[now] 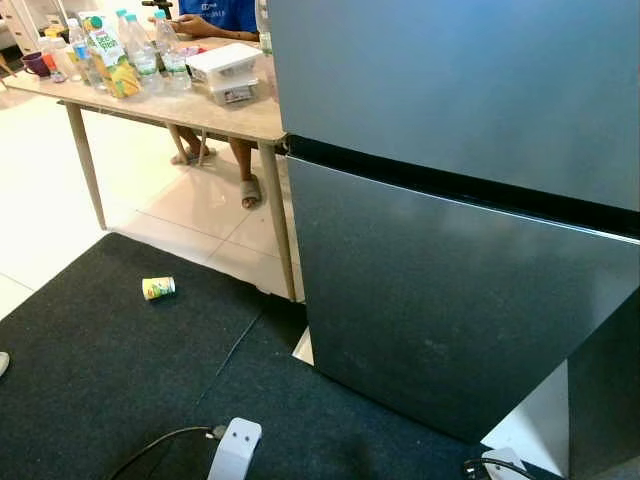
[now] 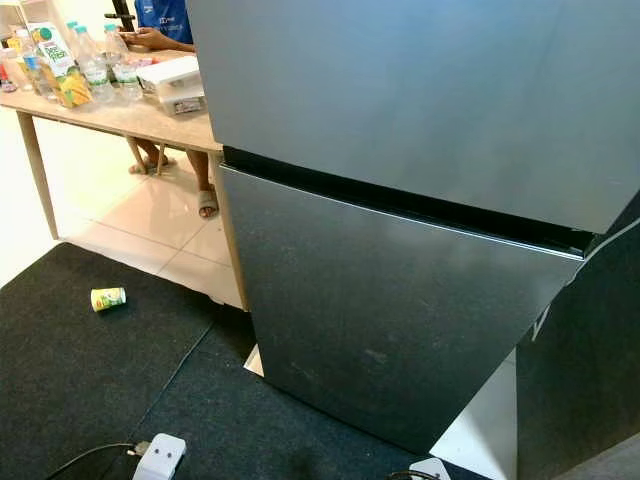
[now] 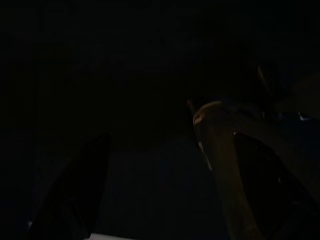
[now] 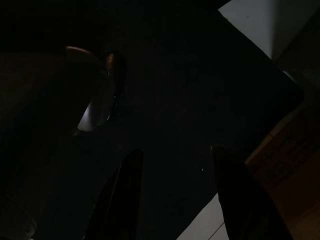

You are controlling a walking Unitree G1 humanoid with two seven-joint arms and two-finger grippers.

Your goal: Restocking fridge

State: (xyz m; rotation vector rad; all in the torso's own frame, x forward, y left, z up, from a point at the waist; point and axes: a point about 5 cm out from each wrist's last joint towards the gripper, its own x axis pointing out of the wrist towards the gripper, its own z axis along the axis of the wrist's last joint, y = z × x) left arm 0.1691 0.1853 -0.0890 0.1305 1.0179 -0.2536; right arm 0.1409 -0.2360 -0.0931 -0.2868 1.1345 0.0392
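The grey fridge (image 1: 450, 290) stands right before me with its upper door (image 2: 420, 90) and lower door (image 2: 380, 310) both closed. To its left a table (image 1: 240, 118) holds water bottles (image 1: 140, 50), a juice carton (image 1: 110, 55) and white lidded boxes (image 1: 225, 70). A small yellow can (image 1: 158, 288) lies on its side on the dark carpet. Both arms move in the shade. In the dark left wrist view my left gripper (image 3: 167, 135) has its fingers apart, nothing between them. My right gripper (image 4: 174, 149) is likewise open over the dark carpet.
A person (image 1: 215, 15) sits behind the table, sandalled feet (image 1: 250, 190) under it. The table leg (image 1: 283, 230) stands close to the fridge's left side. A white part of my arm with a black cable hangs over the carpet near me. Pale tiled floor (image 1: 60, 180) lies beyond the carpet.
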